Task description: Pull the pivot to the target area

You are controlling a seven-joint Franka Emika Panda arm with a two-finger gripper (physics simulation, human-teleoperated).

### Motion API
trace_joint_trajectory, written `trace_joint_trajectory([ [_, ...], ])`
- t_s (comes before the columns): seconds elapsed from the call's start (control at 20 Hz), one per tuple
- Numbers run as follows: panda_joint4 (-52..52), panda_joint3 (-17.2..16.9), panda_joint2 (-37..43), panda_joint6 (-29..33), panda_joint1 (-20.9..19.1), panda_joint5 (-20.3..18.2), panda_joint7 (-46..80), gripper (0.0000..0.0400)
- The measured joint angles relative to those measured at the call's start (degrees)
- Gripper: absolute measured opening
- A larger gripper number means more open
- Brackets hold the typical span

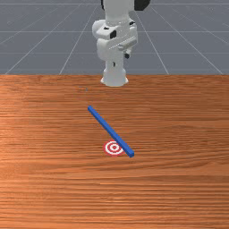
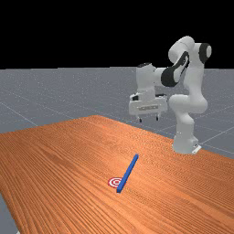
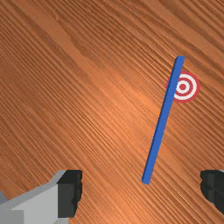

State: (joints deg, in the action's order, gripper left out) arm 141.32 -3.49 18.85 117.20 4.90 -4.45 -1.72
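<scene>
The blue bar [image 1: 110, 131], presumably the pivot, lies slantwise on the table [image 1: 44, 188], its length crossing one edge of the red-and-white target [image 1: 113, 147] and one end reaching past it. The gripper [image 2: 149, 119] hangs well above the wood, its fingers [image 3: 70, 194] spread wide, with nothing held. The likeliest trouble is a turn instead of a slide: a drag applied near one end would swing the slim bar about and carry it off the rings. With the overlap already begun, a long pull could overshoot, and a fingertip lowered straight onto the bar might pin it or skid off. The far view makes the hand's height plain, which the wrist view, looking down, leaves hard to judge; the wrist view in turn lays out how the bar covers the target's edge, which the far view's low slant squeezes.
</scene>
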Motion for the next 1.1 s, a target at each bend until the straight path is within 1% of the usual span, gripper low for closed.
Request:
trace_joint_trajectory([
  [0.05, 0.0, 0.3, 0.0, 0.2, 0.6, -1.2, 0.2, 0.0243],
  [0.1, -0.3, 2.9, -0.2, 0.2, 0.4, 4.4, 2.5, 0.0148],
  [0.15, -0.4, 3.2, -0.2, 0.2, 0.8, 4.3, 2.5, 0.009],
  [0.2, 2.2, 3.8, 1.9, 4.2, 0.4, 4.2, 6.1, 0.0054],
  [0.25, 3.3, 3.9, 3.3, 5.9, 0.3, 4.4, 6.3, 0.0033],
  [0.3, 3.2, 4.0, 2.6, 9.4, 0.1, 4.8, 6.5, 0.002],
  [0.35, 0.8, 3.9, 0.1, 9.4, 0.1, 4.9, 6.3, 0.0012],
  [0.4, -6.8, 1.8, -5.6, 0.9, 1.0, -1.2, 1.1, 0.0007],
  [0.5, -12.3, 1.9, -10.7, 0.4, 0.6, -1.9, 0.4, 0.0003],
  [0.55, -14.2, 2.8, -12.3, 0.3, 0.3, 3.2, 1.5, 0.0002],
  [0.6, -14.4, 3.1, -12.6, 0.3, 0.3, 3.1, 1.9, 0.0001],
  [0.65, -10.2, 3.4, -11.0, 7.9, 0.4, 3.3, 5.0, 0.0001],
  [0.7, -10.0, 3.4, -12.3, 8.4, 0.5, 3.2, 4.9, 0.0],
  [0.75, -10.9, 2.8, -14.8, 7.4, 0.7, -1.1, 1.1, 0.0],
  [0.8, -9.6, 3.1, -16.5, 10.7, 0.6, 0.2, 2.1, 0.0],
  [0.85, -8.5, 3.2, -18.5, 13.6, 0.5, -0.7, 1.3, 0.0],
  [0.9, -11.2, 3.3, -22.4, 10.4, 0.5, 1.6, 3.4, 0.0],
  [0.95, -10.6, 3.4, -24.8, 13.4, 0.5, 1.5, 3.2, 0.0],
  [1.0, -7.0, 4.0, -25.6, 21.3, -0.2, -3.3, -1.3, 0.0],
  [1.05, -6.7, 4.4, -27.5, 23.1, -0.7, -4.8, -2.8, 0.0],
  [1.1, -6.4, 4.3, -29.0, 25.1, -0.4, -2.8, -0.9, 0.0],
])
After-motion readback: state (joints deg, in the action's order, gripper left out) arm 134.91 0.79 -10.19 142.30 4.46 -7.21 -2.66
